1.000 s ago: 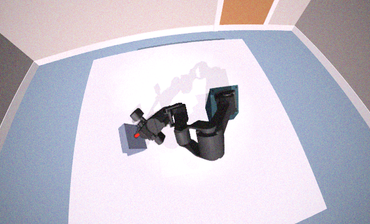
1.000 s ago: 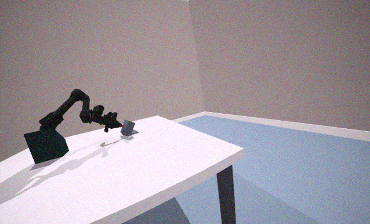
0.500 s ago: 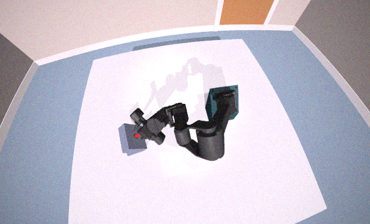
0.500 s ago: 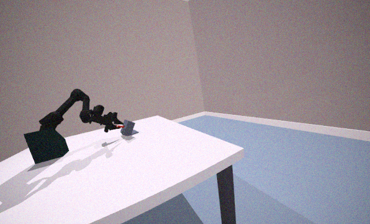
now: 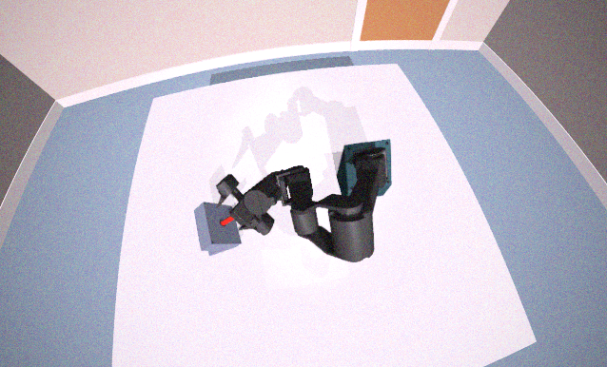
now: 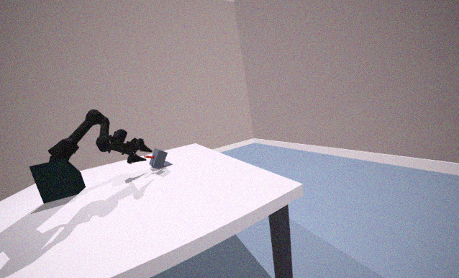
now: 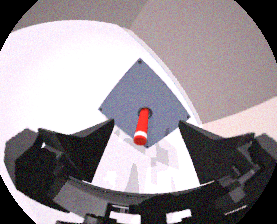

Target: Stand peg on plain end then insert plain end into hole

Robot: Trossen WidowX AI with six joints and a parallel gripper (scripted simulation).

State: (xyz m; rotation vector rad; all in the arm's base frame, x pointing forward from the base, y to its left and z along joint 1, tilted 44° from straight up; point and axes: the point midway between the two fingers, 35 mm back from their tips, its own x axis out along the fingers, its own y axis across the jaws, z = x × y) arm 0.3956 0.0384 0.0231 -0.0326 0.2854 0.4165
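The red peg (image 5: pixel 226 221) (image 6: pixel 149 157) (image 7: pixel 142 124) sits with one end in the hole (image 7: pixel 150 113) of the sloped blue-grey panel (image 5: pixel 225 235) (image 6: pixel 159 160) (image 7: pixel 123 100). A good part of it sticks out of the face, with the white band near its outer end, seen in the wrist view. How deep the inner end sits is hidden. My gripper (image 5: pixel 230 217) (image 6: pixel 148 155) (image 7: pixel 146 123) is wide open in front of the panel. Its fingers stand apart on either side of the peg, with gaps between them and the peg in the wrist view.
The panel's block stands on the white table (image 5: pixel 310 309) (image 6: pixel 216 202) (image 7: pixel 44 75). The arm's dark teal base (image 5: pixel 387 185) (image 6: pixel 60 184) stands at the other end of the arm. A table edge shows beyond the panel in the wrist view.
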